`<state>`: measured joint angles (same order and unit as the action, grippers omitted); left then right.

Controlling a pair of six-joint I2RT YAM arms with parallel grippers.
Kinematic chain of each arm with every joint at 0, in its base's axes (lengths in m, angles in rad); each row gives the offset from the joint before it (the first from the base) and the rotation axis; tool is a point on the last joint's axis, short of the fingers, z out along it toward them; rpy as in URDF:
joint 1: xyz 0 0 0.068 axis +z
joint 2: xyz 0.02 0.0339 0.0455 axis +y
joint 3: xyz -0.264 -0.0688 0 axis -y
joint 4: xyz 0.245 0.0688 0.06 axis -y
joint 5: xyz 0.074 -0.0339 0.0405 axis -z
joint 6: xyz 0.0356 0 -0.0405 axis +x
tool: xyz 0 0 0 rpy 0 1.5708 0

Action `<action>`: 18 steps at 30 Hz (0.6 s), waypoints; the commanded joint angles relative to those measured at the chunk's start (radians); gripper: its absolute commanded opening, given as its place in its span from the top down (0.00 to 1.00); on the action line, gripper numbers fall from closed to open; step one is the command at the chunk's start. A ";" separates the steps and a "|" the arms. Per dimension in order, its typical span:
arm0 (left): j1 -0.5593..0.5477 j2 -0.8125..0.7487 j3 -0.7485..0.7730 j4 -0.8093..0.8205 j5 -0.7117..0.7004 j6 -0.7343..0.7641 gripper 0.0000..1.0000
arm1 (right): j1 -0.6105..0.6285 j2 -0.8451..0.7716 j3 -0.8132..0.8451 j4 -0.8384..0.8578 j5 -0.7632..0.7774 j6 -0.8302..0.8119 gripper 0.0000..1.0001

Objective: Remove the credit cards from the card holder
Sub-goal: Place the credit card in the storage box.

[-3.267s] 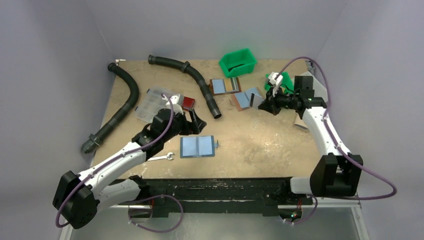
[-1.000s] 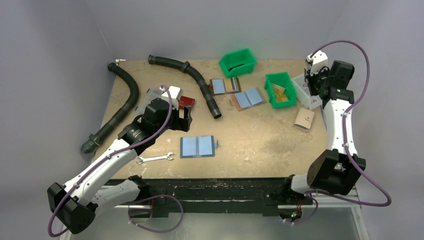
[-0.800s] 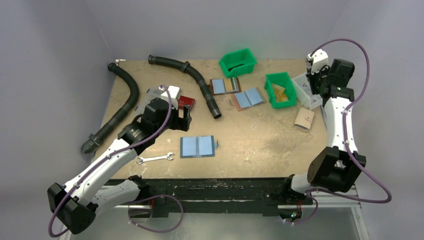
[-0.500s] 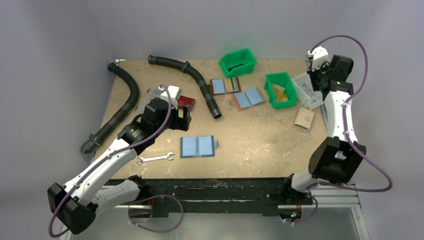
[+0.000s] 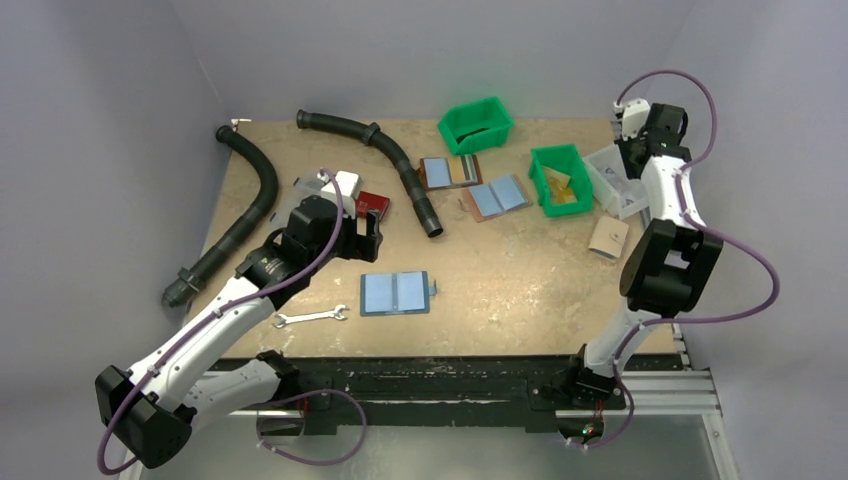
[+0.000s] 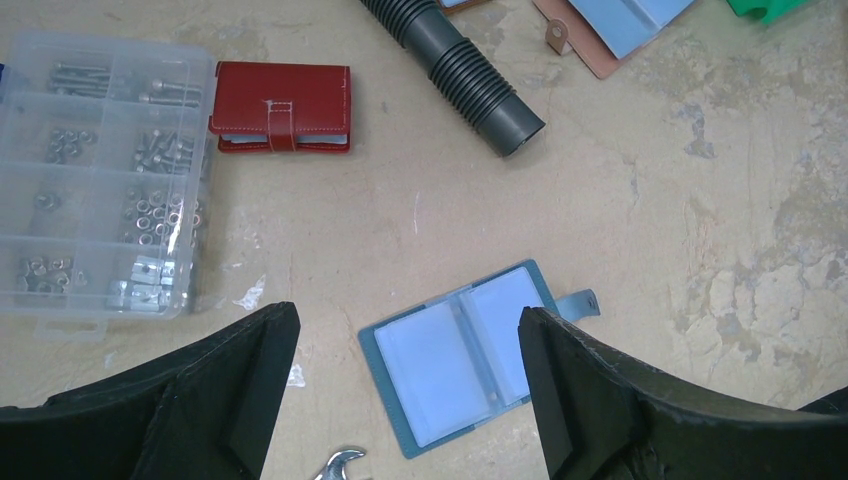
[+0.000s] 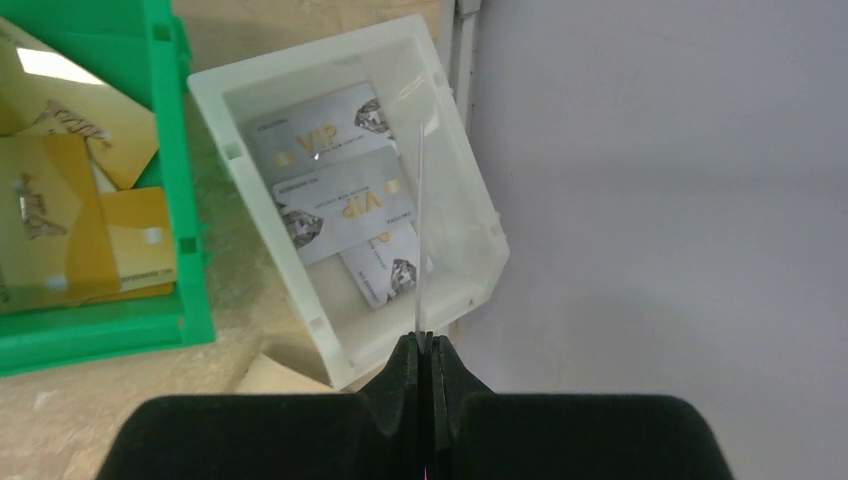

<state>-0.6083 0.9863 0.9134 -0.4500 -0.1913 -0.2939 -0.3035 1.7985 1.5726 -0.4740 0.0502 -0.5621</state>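
The card holder (image 5: 396, 293) lies open and flat on the table, dark blue with pale-blue pockets and a snap tab; in the left wrist view the card holder (image 6: 470, 355) sits between and below the fingertips. My left gripper (image 5: 366, 230) (image 6: 408, 335) hovers above and just left of it, open and holding nothing. My right gripper (image 5: 630, 155) (image 7: 425, 345) is shut on a credit card (image 7: 421, 230), seen edge-on as a thin upright strip. It hangs over a white bin (image 7: 300, 265) (image 5: 604, 160) holding three silver VIP cards (image 7: 340, 205).
A green bin (image 5: 548, 153) (image 7: 185, 200) with gold cards stands beside the white one. Two brown-backed holders (image 5: 497, 197) (image 5: 447, 171), another green bin (image 5: 474, 124), a tan wallet (image 5: 608, 238), black hoses (image 5: 412, 182), a red wallet (image 6: 283, 105), a screw organiser (image 6: 100, 180) and a wrench (image 5: 310, 318) lie around.
The right arm has carried a card from the brown holder to above the white bin, and its elbow has folded in. The left gripper has drawn back slightly and stays open.
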 commanded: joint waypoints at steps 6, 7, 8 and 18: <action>0.015 0.009 0.002 0.017 -0.014 0.019 0.13 | -0.002 0.131 0.134 0.012 0.092 0.054 1.00; 0.015 0.010 0.002 0.016 -0.016 0.019 0.13 | -0.002 0.143 0.137 0.012 0.094 0.057 1.00; 0.016 0.011 0.001 0.017 -0.015 0.019 0.13 | 0.000 0.153 0.141 0.012 0.097 0.057 0.99; 0.023 0.017 0.001 0.016 -0.013 0.019 0.13 | 0.015 0.210 0.164 -0.020 0.062 0.078 0.65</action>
<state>-0.5949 1.0019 0.9131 -0.4500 -0.1932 -0.2939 -0.2989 2.0285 1.6848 -0.4881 0.1318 -0.5064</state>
